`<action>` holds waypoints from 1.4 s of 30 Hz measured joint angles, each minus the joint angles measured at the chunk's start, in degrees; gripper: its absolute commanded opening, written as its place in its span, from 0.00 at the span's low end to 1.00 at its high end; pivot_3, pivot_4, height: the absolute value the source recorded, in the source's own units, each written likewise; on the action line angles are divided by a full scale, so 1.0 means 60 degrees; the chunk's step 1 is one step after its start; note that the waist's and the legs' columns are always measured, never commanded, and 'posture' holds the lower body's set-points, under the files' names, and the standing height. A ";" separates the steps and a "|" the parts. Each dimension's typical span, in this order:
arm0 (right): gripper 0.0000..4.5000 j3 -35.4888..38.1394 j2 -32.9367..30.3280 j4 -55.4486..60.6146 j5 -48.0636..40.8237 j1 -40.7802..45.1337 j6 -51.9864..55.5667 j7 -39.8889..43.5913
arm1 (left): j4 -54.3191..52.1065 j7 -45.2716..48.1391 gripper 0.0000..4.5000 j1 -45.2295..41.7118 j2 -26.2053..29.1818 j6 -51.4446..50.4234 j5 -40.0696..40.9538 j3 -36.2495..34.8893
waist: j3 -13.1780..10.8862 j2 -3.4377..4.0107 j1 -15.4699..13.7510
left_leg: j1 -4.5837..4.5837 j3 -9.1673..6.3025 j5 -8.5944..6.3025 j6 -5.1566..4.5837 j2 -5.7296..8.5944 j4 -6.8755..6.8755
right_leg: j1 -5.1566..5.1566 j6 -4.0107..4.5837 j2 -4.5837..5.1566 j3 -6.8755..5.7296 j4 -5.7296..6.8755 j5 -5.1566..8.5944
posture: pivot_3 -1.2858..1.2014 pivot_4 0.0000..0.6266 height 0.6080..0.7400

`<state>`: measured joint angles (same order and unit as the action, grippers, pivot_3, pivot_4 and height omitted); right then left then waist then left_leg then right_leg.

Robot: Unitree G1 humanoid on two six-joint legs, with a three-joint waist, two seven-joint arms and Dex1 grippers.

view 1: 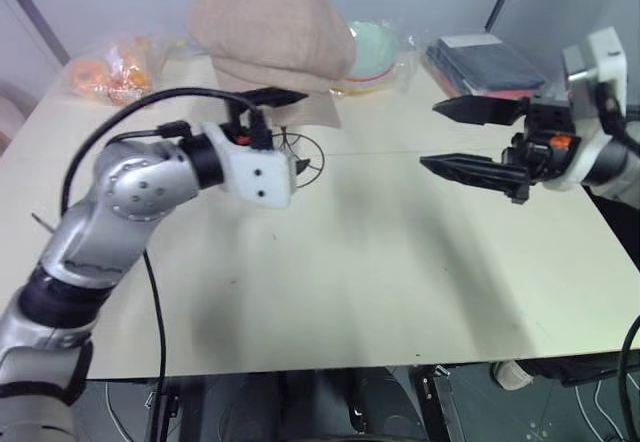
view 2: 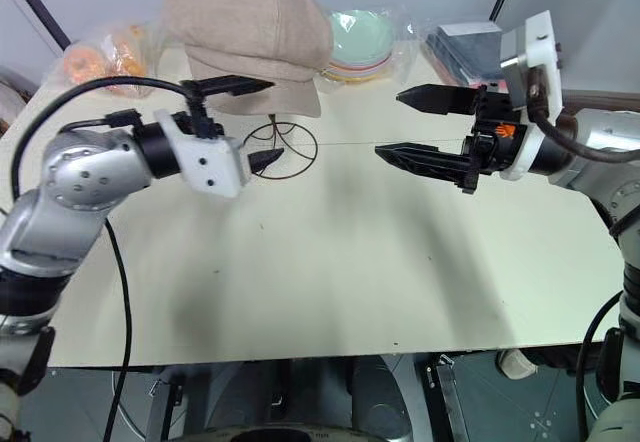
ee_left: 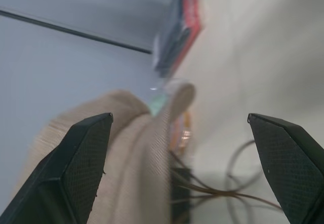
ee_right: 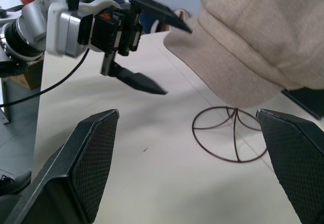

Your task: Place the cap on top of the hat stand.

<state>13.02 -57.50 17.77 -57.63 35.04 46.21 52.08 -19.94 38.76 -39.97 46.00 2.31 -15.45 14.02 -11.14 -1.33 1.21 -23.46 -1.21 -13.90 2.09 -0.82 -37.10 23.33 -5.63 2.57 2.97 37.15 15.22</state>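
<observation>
The beige cap (view 1: 272, 30) sits on top of the hat stand, its brim hanging toward me. Below the cap the stand's thin dark stem and round wire base ring (ee_right: 236, 133) rest on the table. My left gripper (view 1: 300, 130) is open just left of the stand, one finger up by the brim and the other down by the ring; whether either touches I cannot tell. My right gripper (view 1: 430, 135) is open and empty, well to the right of the stand, pointing at it. The right wrist view shows the cap (ee_right: 253, 36) and the left gripper (ee_right: 177, 62) across from it.
The pale table (view 1: 380, 262) has a bag of orange items (view 1: 110, 74) at the back left. Stacked light-green plates in plastic wrap (view 2: 358, 40) lie just to the right of the cap. A dark flat package (view 1: 480, 67) lies at the back right.
</observation>
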 measured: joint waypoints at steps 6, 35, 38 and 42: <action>1.00 -0.0143 0.0021 0.0082 0.0313 -0.0023 0.0031 0.0039 | 0.0323 -0.0188 0.79 -0.0067 -0.0511 0.0498 -0.0932 0.0161 | 0.0000 0.0000 -0.0075 | -0.0004 0.0001 -0.0001 -0.0001 -0.0002 -0.0001 | 0.0003 -0.0002 0.0002 0.0000 0.0001 0.0000 | 0.52 0.24 1.00; 1.00 -0.0571 0.0443 -0.0065 0.1530 -0.0004 -0.0295 0.0490 | 0.6786 0.0682 0.00 -0.0855 0.0225 0.8136 0.2911 -0.1712 | 0.0001 0.0003 -0.0084 | -0.0003 0.0004 0.0000 -0.0001 -0.0007 -0.0006 | 0.0004 -0.0003 0.0007 -0.0007 0.0008 -0.0003 | 0.52 0.24 1.00; 1.00 -0.0541 0.0506 -0.0102 0.1505 0.0016 -0.0255 0.0460 | 0.7945 0.1244 0.00 -0.1374 0.0307 0.8946 0.3103 -0.1703 | 0.0001 0.0003 -0.0073 | -0.0003 0.0005 0.0000 -0.0001 -0.0005 -0.0007 | 0.0005 -0.0004 0.0004 -0.0007 0.0009 -0.0003 | 0.52 0.24 1.00; 1.00 -0.0416 0.0591 -0.0213 0.1309 0.0203 -0.0064 0.0348 | 0.8759 0.1691 0.00 -0.1559 0.0329 0.9833 0.3248 -0.1675 | 0.0001 0.0004 -0.0042 | -0.0003 0.0006 0.0000 -0.0001 -0.0008 -0.0004 | 0.0008 -0.0004 0.0003 -0.0007 0.0012 -0.0003 | 0.52 0.24 1.00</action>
<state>10.53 -53.96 16.49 -49.77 36.26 45.82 54.17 32.61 48.90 -49.32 47.98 61.31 4.03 3.97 -11.13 -1.31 0.95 -23.47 -1.17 -13.90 2.08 -0.87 -37.12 23.38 -5.65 2.59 2.93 37.22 15.20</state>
